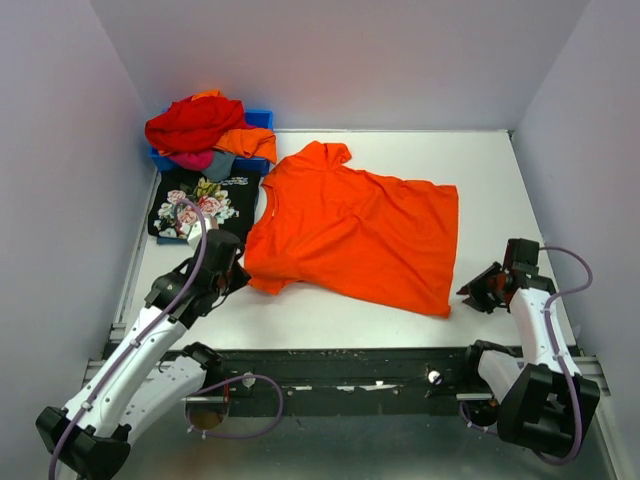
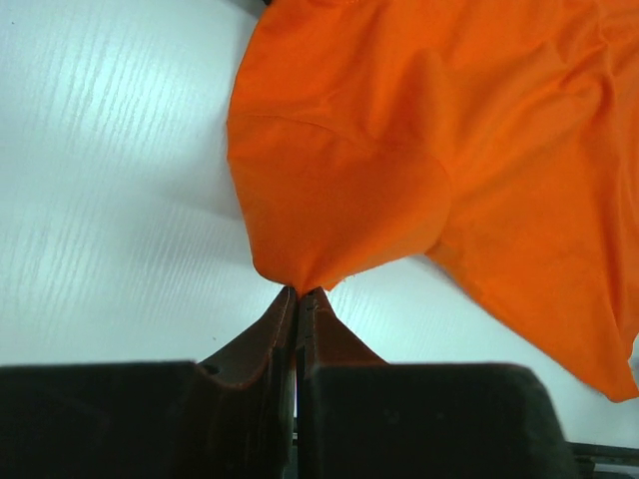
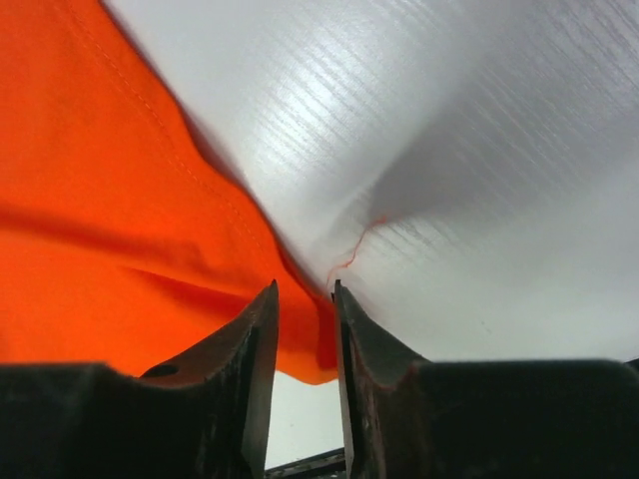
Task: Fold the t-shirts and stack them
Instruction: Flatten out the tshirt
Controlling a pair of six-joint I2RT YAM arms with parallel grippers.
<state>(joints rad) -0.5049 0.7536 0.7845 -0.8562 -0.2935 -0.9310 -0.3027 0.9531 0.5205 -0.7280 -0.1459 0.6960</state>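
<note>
**Top view:** orange tee lies spread mid-table, collar end toward the left edge, hem toward the right. Left gripper is at its near-left sleeve, right gripper at the near-right hem corner. Black rose-print tee lies folded by the left edge. Blue bin sits in the far-left corner w/ pile of tees heaped on it. Count: 1 spread tee, at least 2 folded tees, 1 bin, 2 grippers. Pile shows 4 colours (red, orange, pink, grey), so prob. 4 tees, can't be sure.

**Left wrist:** fingers pressed together, pinching only the very tip of the sleeve. Risk: so little cloth in the bite that it may slip out on the lift.

**Right wrist:** fingers stand a little apart, hem corner just beyond them. They don't bite it. Risk: if only the left side holds, the tee drags lopsided & the fold goes crooked.
</note>
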